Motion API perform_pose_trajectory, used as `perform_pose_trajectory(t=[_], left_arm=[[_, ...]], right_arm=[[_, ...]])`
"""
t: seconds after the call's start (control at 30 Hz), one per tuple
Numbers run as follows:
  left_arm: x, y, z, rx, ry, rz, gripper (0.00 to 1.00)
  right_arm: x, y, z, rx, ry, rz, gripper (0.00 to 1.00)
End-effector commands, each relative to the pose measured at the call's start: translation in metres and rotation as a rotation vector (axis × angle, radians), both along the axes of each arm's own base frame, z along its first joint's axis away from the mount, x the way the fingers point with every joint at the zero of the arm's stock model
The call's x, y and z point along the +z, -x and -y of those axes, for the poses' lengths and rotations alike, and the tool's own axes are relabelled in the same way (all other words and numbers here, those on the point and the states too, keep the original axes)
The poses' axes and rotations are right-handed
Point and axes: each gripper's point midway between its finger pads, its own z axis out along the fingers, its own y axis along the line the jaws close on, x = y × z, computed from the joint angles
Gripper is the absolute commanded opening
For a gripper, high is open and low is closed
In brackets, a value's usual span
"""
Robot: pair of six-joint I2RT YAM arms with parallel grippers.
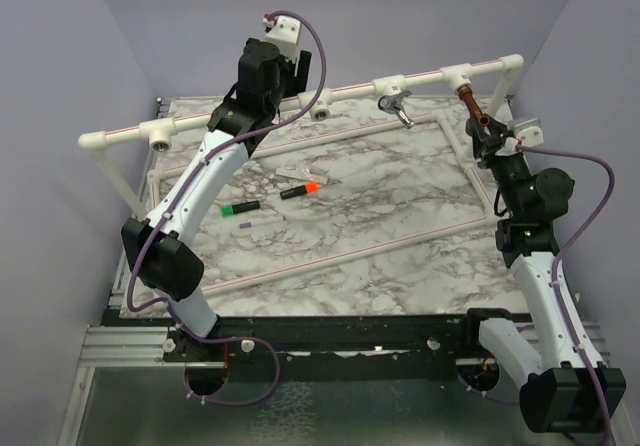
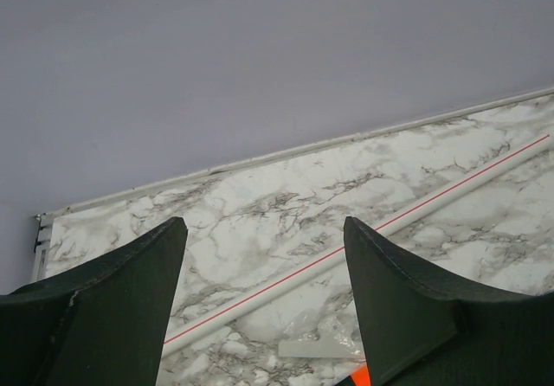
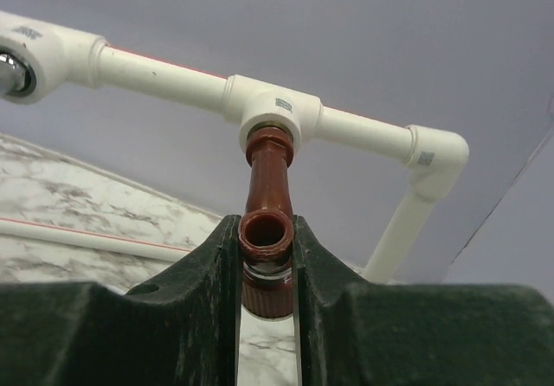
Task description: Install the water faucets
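Right gripper (image 3: 267,230) is clenched on the copper faucet (image 3: 267,187), with both dark fingers (image 3: 199,282) pressed flat against the sides of its round body and no gap showing. The faucet points up and away from the pincer, and its far end is seated in the mouth of a tee fitting (image 3: 279,109) at the far right of the white pipe rail (image 1: 350,91); can't tell how deep it sits. The chrome faucet (image 1: 398,106) hangs from another tee mid-rail, left of the copper one, spout down, well apart from both arms. Left gripper (image 2: 264,226) is released, jaws spread wide with nothing between them, raised above the far left of the marble table (image 1: 380,216). An orange-capped marker (image 1: 300,189) and a green-capped marker (image 1: 240,208) lie on the marble, near each other at left-centre.
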Motion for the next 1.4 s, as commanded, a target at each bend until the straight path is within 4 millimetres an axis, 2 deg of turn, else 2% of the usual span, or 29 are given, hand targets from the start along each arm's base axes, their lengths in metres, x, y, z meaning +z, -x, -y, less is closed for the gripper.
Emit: perform_pose_trajectory(t=[0.0,0.4,0.8,1.1,1.37], left_arm=[[-0.043,0.001,0.01,-0.018,-0.055,-0.108,0.75],[-0.042,0.001,0.009,-0.017,-0.055,-0.107,0.75],[-0.043,0.001,0.011,-0.021,-0.054,-0.107,0.75],[-0.043,0.002,0.012,-0.024,-0.054,-0.109,0.75],[-0.042,0.002,0.012,-0.024,-0.053,-0.107,0.75]], right_arm=[[0.039,0.008,-0.016,0.115,-0.235,0.024,0.01],[0.053,0.006,-0.001,0.12,-0.712,-0.054,0.01],[0.066,0.007,-0.007,0.299,-1.258,-0.171,0.01],[0.065,0.006,-0.004,0.387,-1.619,-0.26,0.01],[0.057,0.003,-0.005,0.423,-1.85,-0.366,0.01]])
